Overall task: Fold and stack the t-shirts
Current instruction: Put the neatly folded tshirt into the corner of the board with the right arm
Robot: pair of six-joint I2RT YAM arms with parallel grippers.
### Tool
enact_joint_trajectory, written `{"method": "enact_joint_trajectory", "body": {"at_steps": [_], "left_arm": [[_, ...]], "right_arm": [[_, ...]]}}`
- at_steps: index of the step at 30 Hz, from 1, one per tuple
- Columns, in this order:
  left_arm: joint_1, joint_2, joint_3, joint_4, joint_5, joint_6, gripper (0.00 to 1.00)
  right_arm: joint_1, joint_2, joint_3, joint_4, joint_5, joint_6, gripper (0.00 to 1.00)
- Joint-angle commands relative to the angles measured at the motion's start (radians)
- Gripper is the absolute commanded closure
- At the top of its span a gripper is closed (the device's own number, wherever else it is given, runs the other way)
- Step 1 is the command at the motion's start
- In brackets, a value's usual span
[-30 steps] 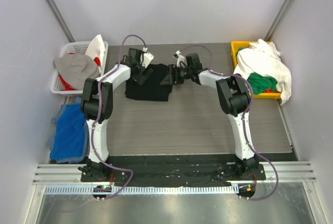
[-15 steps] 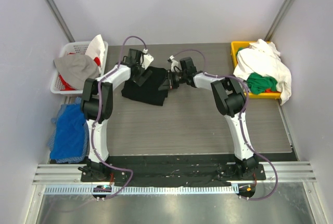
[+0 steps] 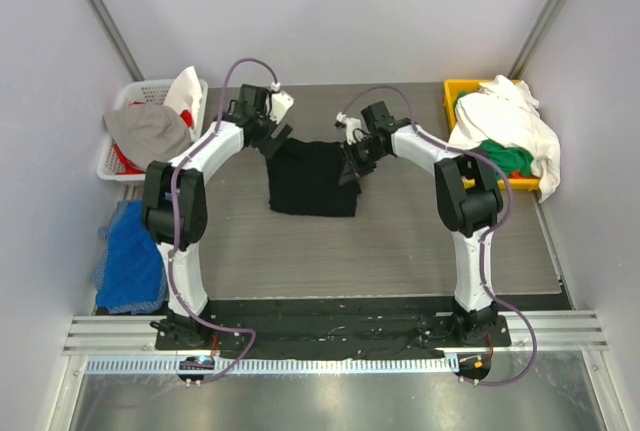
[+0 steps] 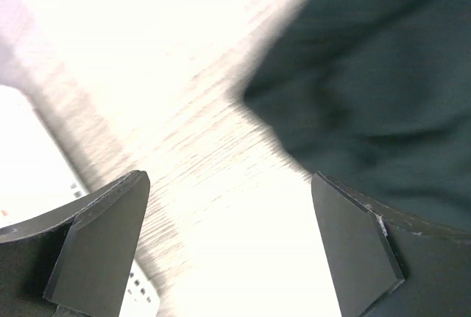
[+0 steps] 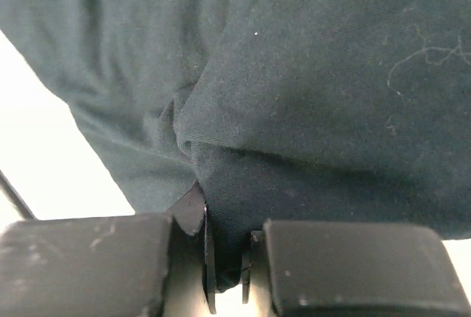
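R gripper (image 5: 224, 262): jaws nearly together, pinching a fold of the large plain black fabric t-shirt (image 5: 309, 74). The cloth bunches to a crease right at the fingertips. L gripper (image 4: 228, 251): jaws wide apart with nothing between them. That wrist view is blurred and washed out, so I can't tell whether a finger touches cloth.

Clock refs below are on my overhead feed, hub at table centre, 12 = far edge.

- Black t-shirt (image 3: 312, 179) lies on the grey wood-grain table (image 3: 420, 241), roughly rectangular, approx. 10 o'clock from the hub.
- R gripper (image 3: 355, 159) sits at the shirt's own 2 o'clock edge.
- L gripper (image 3: 272, 134) is just beside the shirt's 11 o'clock corner.
- At 2 o'clock there is a yellow plastic bin (image 3: 455, 91), with white shirts (image 3: 510, 121) heaped over it and spilling past its far side. A green shirt (image 3: 505, 159) is tucked under them.
- At 10 o'clock, off the table's edge, there is a white slotted plastic basket (image 3: 140, 85) holding a grey cloth (image 3: 150, 131) plus red and white items.
- At 8 o'clock, off the table, lies a crumpled blue cloth (image 3: 135, 251).
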Motion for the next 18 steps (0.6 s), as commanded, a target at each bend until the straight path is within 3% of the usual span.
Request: {"method": "enact_joint_trajectory", "body": {"at_steps": [1,7,18], "left_arm": [[-0.001,-0.13,0.025,-0.01,0.032,-0.049,0.03],[-0.006,-0.191,0.019,-0.029,0.025,-0.06,0.02],[-0.009,-0.289,-0.012,-0.053,0.015,-0.054,0.02]], "right_arm": [[-0.032,-0.176,-0.064,-0.349,0.212,-0.254,0.99],[-0.12,-0.343,-0.195,-0.469,0.397,-0.338,0.99],[-0.31,-0.484,-0.387,-0.636,0.533,-0.463,0.99]]}}
